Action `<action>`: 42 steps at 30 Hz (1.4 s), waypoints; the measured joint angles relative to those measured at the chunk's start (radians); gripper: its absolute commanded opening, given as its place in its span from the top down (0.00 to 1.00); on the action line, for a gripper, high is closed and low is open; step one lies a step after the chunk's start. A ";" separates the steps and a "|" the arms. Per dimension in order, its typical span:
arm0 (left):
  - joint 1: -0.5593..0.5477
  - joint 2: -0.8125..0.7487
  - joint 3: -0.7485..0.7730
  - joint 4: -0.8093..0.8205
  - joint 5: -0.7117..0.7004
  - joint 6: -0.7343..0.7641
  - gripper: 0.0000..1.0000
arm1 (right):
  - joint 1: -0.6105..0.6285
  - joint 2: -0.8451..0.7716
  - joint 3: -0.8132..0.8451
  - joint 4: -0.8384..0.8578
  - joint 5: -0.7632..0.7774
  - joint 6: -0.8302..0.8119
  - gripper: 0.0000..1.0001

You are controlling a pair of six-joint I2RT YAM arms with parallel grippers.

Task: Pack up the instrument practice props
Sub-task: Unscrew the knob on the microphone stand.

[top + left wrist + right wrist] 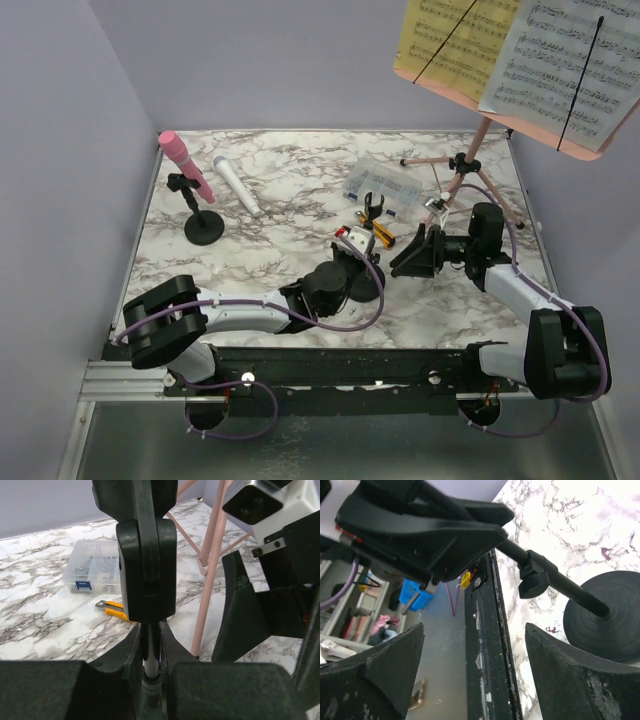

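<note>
My left gripper [352, 252] is shut on the thin stem of a black round-based mic holder [371, 212] at the table's middle; in the left wrist view the stem [150, 652] sits pinched between the jaws under the holder's clip [147, 555]. My right gripper [414, 253] is open and empty just right of it, facing the holder's base [612, 617]. A pink microphone [184, 163] stands in the second holder [204, 228] at the far left. A white microphone [237, 186] lies beside it. The pink tripod rack [463, 172] carries yellow [450, 40] and white [570, 65] pages.
A clear compartment box [385, 187] and a yellow-and-black utility knife [383, 234] lie just beyond the held holder; both show in the left wrist view, box [95, 567] and knife [116, 611]. A pink tripod leg [207, 580] stands close to the right. Walls enclose the table.
</note>
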 measured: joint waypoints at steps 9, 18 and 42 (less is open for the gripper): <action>-0.069 0.074 0.052 0.055 -0.098 0.061 1.00 | 0.038 0.060 0.000 0.026 0.077 0.117 0.22; -0.094 0.083 0.053 0.096 -0.137 0.092 1.00 | 0.045 0.080 0.000 0.017 0.144 0.129 0.32; -0.124 0.083 0.053 0.121 -0.137 0.077 1.00 | 0.045 0.084 -0.001 0.050 0.156 0.129 0.65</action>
